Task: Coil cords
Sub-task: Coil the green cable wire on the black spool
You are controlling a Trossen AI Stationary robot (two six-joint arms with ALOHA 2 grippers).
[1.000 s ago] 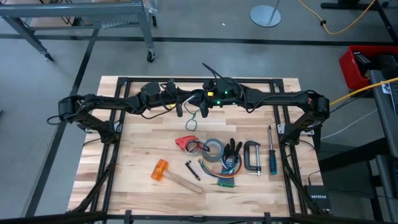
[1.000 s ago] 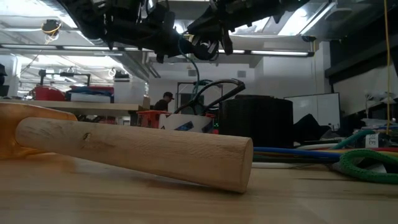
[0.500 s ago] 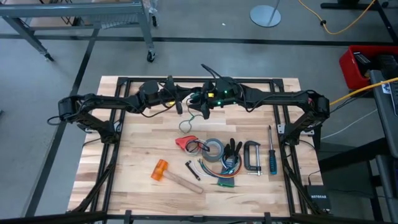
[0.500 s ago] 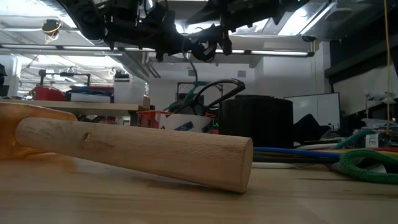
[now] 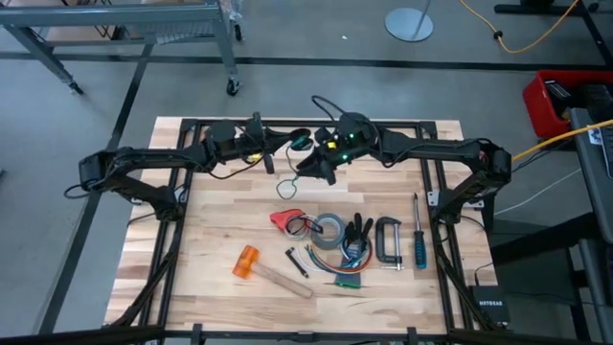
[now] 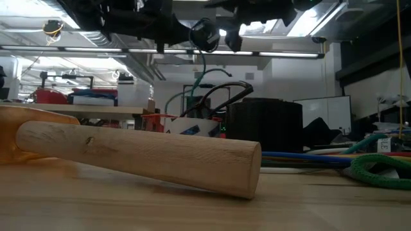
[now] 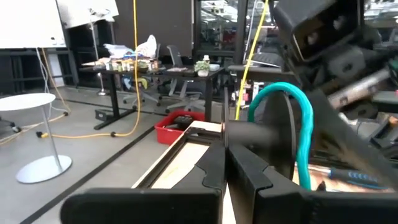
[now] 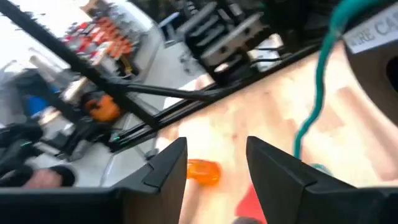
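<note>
**Cord hanging between the two grippers**

While my right gripper [image 5: 321, 172] stood spread and empty, the cord [image 5: 285, 182] drooped just to its left, long axis running down to the table [image 5: 211, 220]; farther left, my left gripper [image 5: 271, 163] pinched the black spool it hung from.

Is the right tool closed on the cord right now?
No: in the right wrist view the right tool stands open with nothing between its fingers, and the cord hangs beyond them.
</note>
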